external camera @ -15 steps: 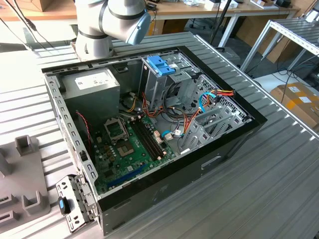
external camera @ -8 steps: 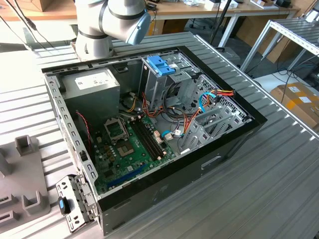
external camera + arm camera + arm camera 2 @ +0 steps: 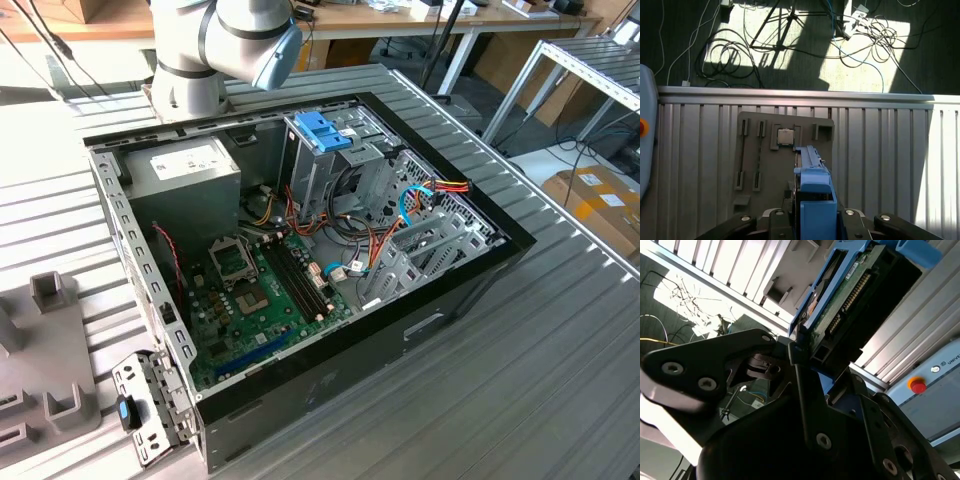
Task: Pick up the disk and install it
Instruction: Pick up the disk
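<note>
We see the grey tray (image 3: 70, 350) at the exterior view's left and the open computer case (image 3: 420, 320) right of it. In the second wrist view the gripper (image 3: 807, 352) is clamped on the disk (image 3: 842, 302) (blue rails showing); the first wrist view has it over the tray.

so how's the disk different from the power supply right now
The disk is clamped in the gripper above the grey tray; the power supply sits in a corner of the case. The disk shows blue rails and a green circuit board; the power supply is a grey box with a white label. Both are rectangular.
</note>
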Controlling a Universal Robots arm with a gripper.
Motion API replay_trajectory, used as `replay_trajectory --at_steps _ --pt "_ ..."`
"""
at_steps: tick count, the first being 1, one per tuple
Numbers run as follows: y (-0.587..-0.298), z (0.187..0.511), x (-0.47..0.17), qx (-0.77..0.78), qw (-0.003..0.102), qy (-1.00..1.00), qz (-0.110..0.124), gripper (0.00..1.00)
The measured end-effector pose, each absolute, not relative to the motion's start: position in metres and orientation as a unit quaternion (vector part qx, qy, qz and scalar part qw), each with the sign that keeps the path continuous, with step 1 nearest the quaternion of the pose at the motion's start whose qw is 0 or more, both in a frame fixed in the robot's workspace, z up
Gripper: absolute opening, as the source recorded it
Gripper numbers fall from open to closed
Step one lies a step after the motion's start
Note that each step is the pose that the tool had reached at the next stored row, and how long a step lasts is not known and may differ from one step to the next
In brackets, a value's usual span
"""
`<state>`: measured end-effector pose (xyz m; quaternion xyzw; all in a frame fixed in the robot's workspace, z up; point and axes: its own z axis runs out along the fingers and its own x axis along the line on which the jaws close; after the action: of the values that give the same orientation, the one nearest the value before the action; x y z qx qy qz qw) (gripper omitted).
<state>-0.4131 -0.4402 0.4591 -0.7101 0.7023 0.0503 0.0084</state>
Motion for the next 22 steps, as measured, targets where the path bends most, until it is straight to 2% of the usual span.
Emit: replay_trajectory --at_steps 22 --pt "-0.44 0.47 -0.413 -0.71 0.008 0.702 0.05 0.37"
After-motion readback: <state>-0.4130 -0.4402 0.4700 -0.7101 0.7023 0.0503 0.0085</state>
